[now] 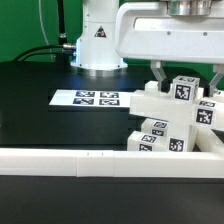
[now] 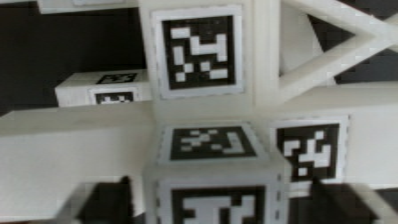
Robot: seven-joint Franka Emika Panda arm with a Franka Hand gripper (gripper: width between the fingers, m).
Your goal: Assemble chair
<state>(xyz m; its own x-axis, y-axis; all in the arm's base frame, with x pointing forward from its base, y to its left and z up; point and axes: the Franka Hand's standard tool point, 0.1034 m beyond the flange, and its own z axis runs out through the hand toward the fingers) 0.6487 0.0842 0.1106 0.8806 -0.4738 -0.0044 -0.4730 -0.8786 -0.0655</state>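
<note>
The black table (image 1: 40, 90) fills most of the exterior view; at its 12 o'clock stands the arm's white base (image 1: 98, 42), with a green backdrop behind; the arm's white wrist body (image 1: 165, 30) crosses the view from 12 toward 2 o'clock and hangs over the work; along the near edge, from 9 through 6 to 3 o'clock, runs the long white rail (image 1: 60, 158); the chair (image 1: 170, 120), a cluster of chunky white tagged pieces, sits at about 4 o'clock in the exterior view, its lower blocks just behind the rail and touching or nearly touching it; a tagged block (image 1: 184, 89) forms its top, with more tagged blocks stacked below it toward 5 o'clock; the marker board (image 1: 86, 98) lies flat on the table near the middle of the view, at 10 o'clock from the chair and apart from it; the gripper (image 1: 186, 76) comes down over the chair's top block, one finger (image 1: 158, 72) at the block's 9 o'clock side and the other at its 3 o'clock side; whether the jaws press on the block or stand free of it I cannot tell; the wrist view is filled by the chair (image 2: 214, 130) at close range, showing white bars and several tag faces, one large tag (image 2: 199, 52) above another (image 2: 214, 143).
</note>
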